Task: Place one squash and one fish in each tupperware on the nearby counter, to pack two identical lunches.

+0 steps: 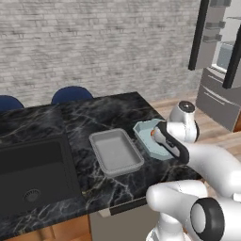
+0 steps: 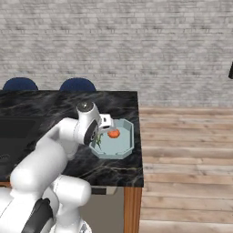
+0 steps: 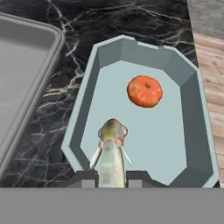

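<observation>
A pale blue-grey octagonal tupperware (image 3: 85, 105) sits near the right end of the black marble counter (image 1: 94, 117). One orange-red squash (image 3: 145, 91) lies inside it, toward its far right side. My gripper (image 3: 111, 177) hovers over the tray's near end, shut on the slender yellow-green fish (image 3: 111, 151), whose head points out over the tray floor. In the right base view the gripper (image 2: 101, 134) holds the fish (image 2: 98, 141) at the left edge of the tupperware (image 2: 125, 149), beside the squash (image 2: 113, 133). The arm partly covers the tupperware (image 1: 142, 130) in the left base view.
A grey rectangular tray (image 1: 115, 151) lies just left of the tupperware. The black sink basin (image 1: 33, 172) is set in the counter further left. Two blue chairs (image 1: 71, 94) stand behind the counter. The counter's right edge drops to a wooden floor (image 2: 186, 150).
</observation>
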You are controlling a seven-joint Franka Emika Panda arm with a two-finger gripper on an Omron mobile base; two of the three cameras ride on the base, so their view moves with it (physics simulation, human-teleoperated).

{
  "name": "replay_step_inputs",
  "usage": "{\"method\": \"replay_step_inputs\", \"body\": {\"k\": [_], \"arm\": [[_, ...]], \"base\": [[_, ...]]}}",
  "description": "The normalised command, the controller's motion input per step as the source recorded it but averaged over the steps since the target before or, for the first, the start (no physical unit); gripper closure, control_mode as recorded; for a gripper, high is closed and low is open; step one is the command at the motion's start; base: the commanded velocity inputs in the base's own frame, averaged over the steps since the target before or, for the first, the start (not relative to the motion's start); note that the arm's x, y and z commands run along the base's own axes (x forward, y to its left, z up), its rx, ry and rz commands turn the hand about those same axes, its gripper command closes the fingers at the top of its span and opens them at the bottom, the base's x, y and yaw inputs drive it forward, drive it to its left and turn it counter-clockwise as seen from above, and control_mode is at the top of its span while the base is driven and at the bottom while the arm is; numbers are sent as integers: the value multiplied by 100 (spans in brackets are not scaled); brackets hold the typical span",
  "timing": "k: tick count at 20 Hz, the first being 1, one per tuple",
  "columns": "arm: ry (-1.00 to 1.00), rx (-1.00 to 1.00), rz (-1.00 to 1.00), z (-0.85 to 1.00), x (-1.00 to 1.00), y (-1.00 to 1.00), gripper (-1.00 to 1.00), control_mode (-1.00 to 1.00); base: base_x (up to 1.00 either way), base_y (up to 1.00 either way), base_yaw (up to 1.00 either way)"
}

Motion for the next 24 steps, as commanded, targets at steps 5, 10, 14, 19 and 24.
{"method": "replay_step_inputs", "body": {"k": [5,10,14,19,24], "arm": [[0,-1,0,-29,21,0,100,-100],[0,0,4,-25,37,-1,100,-100],[0,0,8,-16,47,-6,100,-100],[0,0,6,-17,38,-5,100,-100],[0,-3,2,-31,31,0,100,-100]], "base": [[0,0,0],[0,0,0],[0,0,0],[0,0,0],[0,0,0]]}}
